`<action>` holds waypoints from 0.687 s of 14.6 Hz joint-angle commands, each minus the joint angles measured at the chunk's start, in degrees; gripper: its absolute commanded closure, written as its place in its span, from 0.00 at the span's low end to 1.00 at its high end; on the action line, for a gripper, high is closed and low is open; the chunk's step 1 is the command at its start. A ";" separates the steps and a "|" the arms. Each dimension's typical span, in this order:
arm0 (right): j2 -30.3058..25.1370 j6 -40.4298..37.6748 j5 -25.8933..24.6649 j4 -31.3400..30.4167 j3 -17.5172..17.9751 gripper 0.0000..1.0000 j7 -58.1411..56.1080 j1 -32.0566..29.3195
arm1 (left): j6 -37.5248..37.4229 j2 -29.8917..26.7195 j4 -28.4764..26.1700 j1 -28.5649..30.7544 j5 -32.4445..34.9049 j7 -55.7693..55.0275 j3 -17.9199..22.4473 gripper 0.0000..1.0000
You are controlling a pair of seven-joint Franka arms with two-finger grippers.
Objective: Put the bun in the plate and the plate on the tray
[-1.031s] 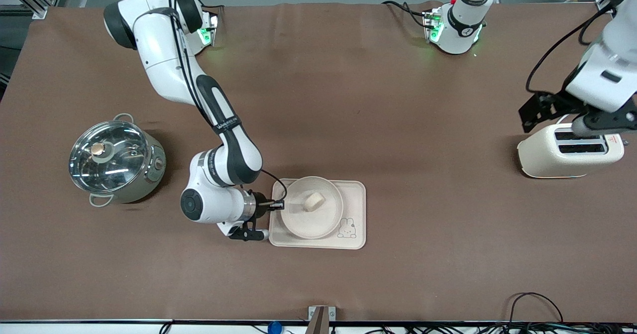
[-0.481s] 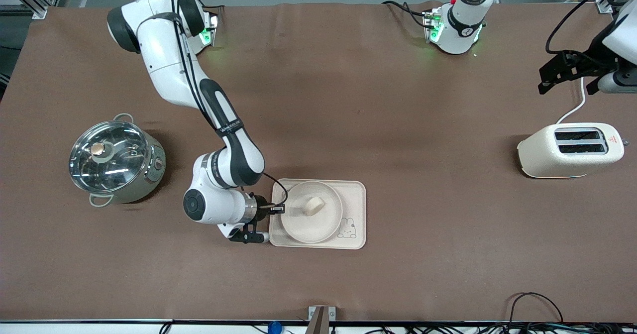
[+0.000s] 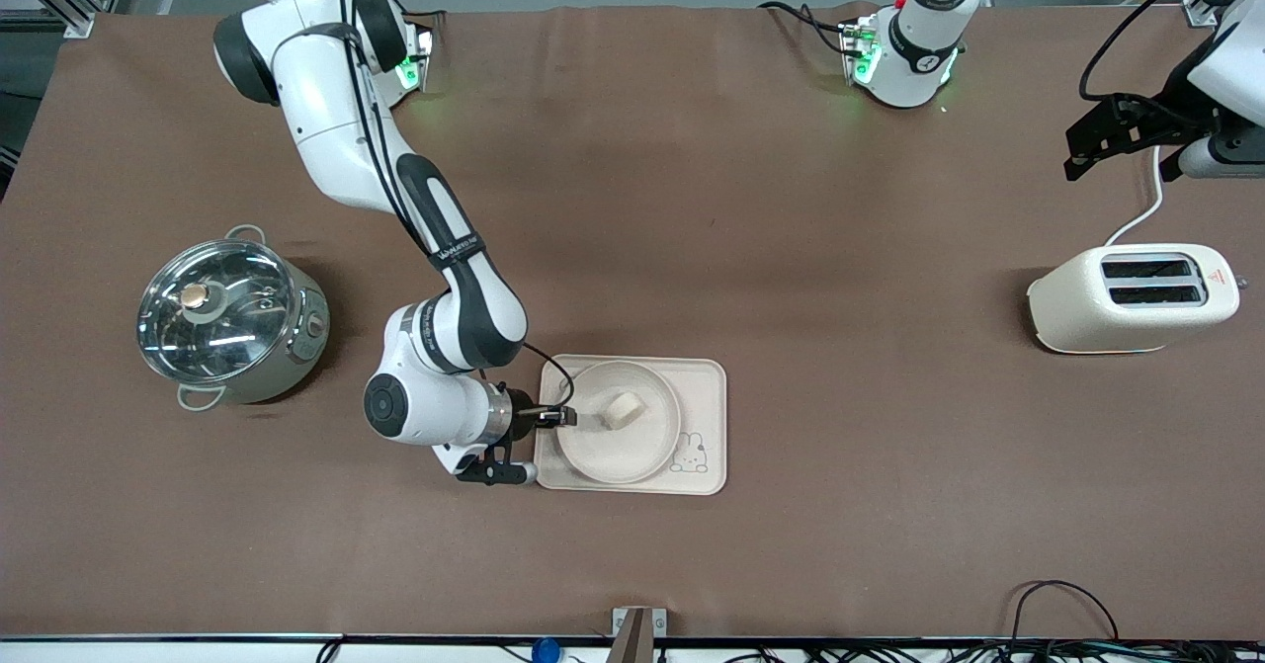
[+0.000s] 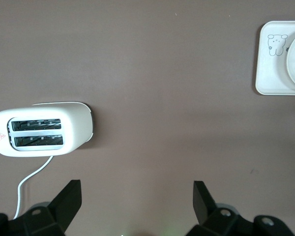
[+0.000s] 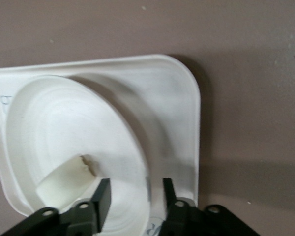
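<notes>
Plate with bun sits on the tray, right claw at its rim.

We see the bun (image 3: 624, 408) lying in the plate (image 3: 618, 457), and the plate rests on the tray (image 3: 704, 383), so both placements look done. Our right claw (image 3: 561, 415) has its fingers (image 5: 102, 200) apart on either side of the plate rim, probably to release it. Our left claw (image 4: 137, 196) waits wide apart in the air near the toaster (image 3: 1132, 297) on the worktop (image 3: 791, 248).

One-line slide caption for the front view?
Right gripper at the rim of the plate, which carries the bun and sits on the tray; left gripper waits above the toaster.
</notes>
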 commanded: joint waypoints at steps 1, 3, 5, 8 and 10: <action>-4.07 -2.80 -0.75 -0.57 0.46 0.29 1.07 -1.05 | 0.72 -1.10 -1.13 -0.89 -0.23 -0.23 0.05 0.00; -6.53 -7.55 -0.84 -0.57 0.29 0.21 0.81 -2.89 | 1.25 -1.01 -1.22 -0.80 -0.14 -0.41 -0.48 0.00; -10.30 -12.64 -1.11 -1.79 0.11 0.10 0.55 -6.23 | 1.69 -1.10 -1.92 -0.80 -0.14 -0.58 -0.57 0.00; -16.97 -20.90 -3.99 -3.73 -1.55 0.00 0.55 -10.89 | 2.31 -1.54 -2.88 -0.63 -0.14 -0.93 -0.66 0.00; -22.68 -25.56 -6.37 -5.57 -2.79 0.00 0.29 -14.22 | 2.31 -2.07 -3.15 -0.45 -0.14 -0.93 -0.57 0.00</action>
